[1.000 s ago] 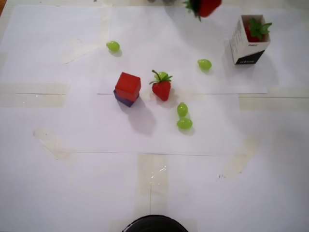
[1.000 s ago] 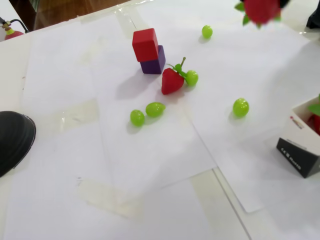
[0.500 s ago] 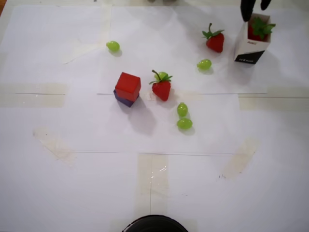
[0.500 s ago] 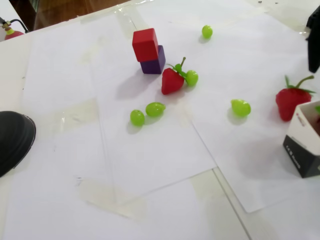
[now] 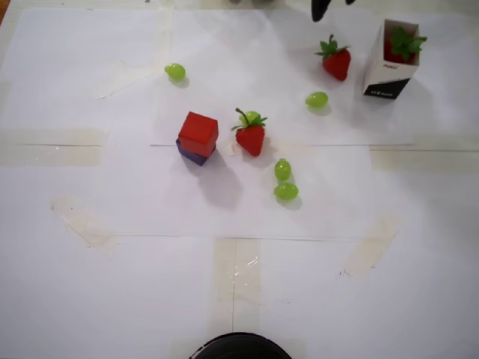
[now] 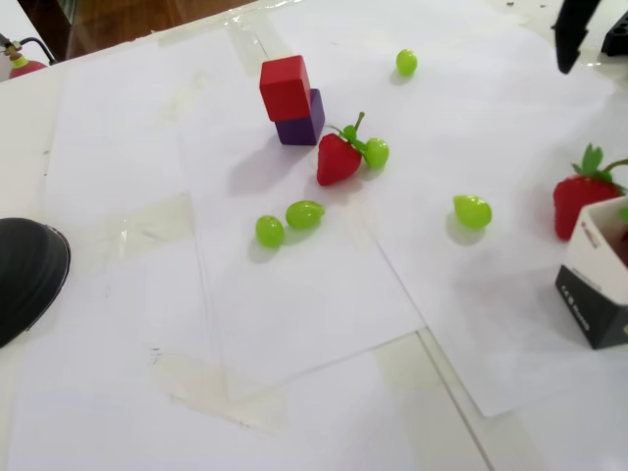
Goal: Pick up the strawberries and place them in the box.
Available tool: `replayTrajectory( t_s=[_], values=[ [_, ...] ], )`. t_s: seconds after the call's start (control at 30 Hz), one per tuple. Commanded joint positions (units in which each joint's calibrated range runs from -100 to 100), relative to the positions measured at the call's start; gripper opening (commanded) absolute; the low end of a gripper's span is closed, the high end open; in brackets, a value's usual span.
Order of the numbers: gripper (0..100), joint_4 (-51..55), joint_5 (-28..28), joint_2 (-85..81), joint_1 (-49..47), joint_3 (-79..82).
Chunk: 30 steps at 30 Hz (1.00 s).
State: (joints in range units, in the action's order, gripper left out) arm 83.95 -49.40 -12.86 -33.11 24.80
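One strawberry (image 5: 337,63) lies on the white paper just left of the box (image 5: 378,73) in the overhead view; in the fixed view this strawberry (image 6: 581,201) sits right against the carton's far side (image 6: 587,294), stem pointing up and to the right. A second strawberry (image 5: 400,46) rests inside the box, its green top showing at the square mouth. The third strawberry (image 5: 251,136) lies near the middle of the desk (image 5: 112,284), touching a green grape (image 6: 376,152) at its leafy end. Just left of it in the overhead view stands a red cube (image 5: 198,134) on a purple block (image 5: 190,154). Two more grapes (image 5: 284,181) lie side by side below the middle strawberry, a single grape (image 5: 316,99) sits between the middle strawberry and the box, and another grape (image 5: 175,72) lies apart to the upper left. Only a dark tip of the fingers (image 5: 320,9) shows at the top edge, above the strawberry beside the box; whether they are apart or together cannot be told.
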Motion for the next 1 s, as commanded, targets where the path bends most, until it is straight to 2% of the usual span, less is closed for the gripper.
replayTrajectory(
  t_s=[0.0, 0.17, 0.53, 0.97],
  values=[
    [24, -10.9, 0.4, -4.0, -0.4, 9.6],
    [29, -20.6, -0.4, -4.2, -2.1, 14.7],
    [30, -24.1, -1.6, -4.5, -2.5, 15.7],
    [30, -40.2, -3.3, -4.3, -3.7, 27.3]
  ],
)
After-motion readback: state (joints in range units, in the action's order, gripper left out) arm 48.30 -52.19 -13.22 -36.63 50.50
